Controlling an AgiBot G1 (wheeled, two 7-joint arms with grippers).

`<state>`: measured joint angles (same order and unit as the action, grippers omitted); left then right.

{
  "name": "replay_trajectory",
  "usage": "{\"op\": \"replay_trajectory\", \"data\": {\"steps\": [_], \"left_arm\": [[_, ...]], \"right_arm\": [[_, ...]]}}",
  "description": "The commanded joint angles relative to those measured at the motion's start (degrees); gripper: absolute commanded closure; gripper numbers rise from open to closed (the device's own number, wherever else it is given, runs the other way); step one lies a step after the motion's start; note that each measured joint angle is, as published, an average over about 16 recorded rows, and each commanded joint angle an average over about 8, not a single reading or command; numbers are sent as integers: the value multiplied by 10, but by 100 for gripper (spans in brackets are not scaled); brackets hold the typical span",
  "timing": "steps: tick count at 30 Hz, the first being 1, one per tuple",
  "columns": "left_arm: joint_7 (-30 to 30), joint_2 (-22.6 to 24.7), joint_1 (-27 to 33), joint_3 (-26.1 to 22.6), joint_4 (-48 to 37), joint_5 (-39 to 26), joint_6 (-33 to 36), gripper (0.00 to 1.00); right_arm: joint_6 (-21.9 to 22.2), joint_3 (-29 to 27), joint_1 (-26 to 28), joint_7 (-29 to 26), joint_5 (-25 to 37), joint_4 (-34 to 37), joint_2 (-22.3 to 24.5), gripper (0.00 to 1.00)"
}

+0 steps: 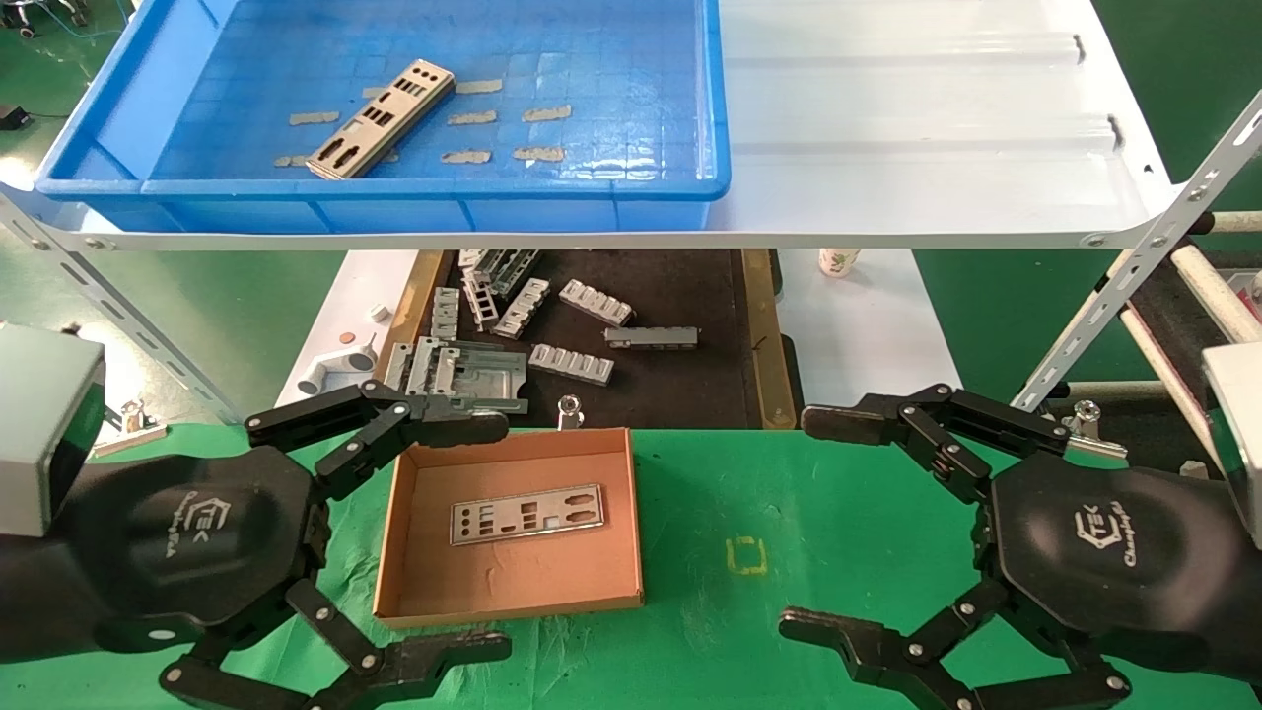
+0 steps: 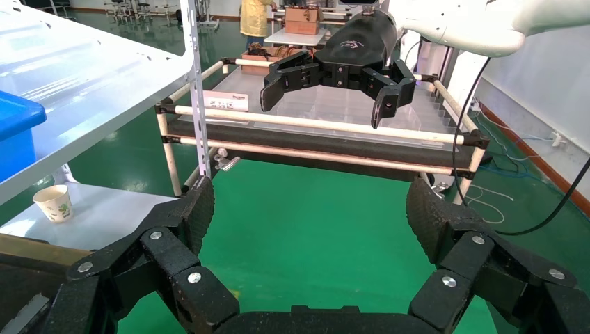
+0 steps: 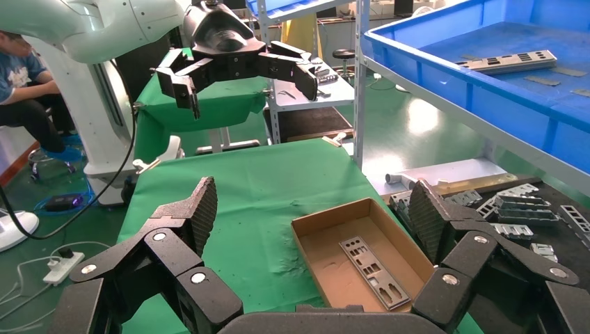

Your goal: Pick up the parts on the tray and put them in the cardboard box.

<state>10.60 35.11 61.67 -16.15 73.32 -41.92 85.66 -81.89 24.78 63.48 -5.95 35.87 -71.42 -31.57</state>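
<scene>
The left gripper (image 1: pixel 498 537) carries white lettering on its black housing, reading "TEK" inside a hexagon outline, with a smaller line of script beside it too small to read. The right gripper (image 1: pixel 794 523) bears the same "TEK" hexagon mark on its housing, with script beside it that looks like "Changingtek". No other text is readable.

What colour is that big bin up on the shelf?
The tray is bright blue with a grid-patterned floor, seen best in the head view.
</scene>
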Motion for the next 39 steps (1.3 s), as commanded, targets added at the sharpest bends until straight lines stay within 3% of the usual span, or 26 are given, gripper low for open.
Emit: {"op": "replay_trajectory", "data": {"steps": [1, 39], "left_arm": [[0, 0, 0, 0, 0, 0, 0, 0], [0, 0, 0, 0, 0, 0, 0, 0]], "right_arm": [[0, 0, 0, 0, 0, 0, 0, 0], [0, 0, 0, 0, 0, 0, 0, 0]]}}
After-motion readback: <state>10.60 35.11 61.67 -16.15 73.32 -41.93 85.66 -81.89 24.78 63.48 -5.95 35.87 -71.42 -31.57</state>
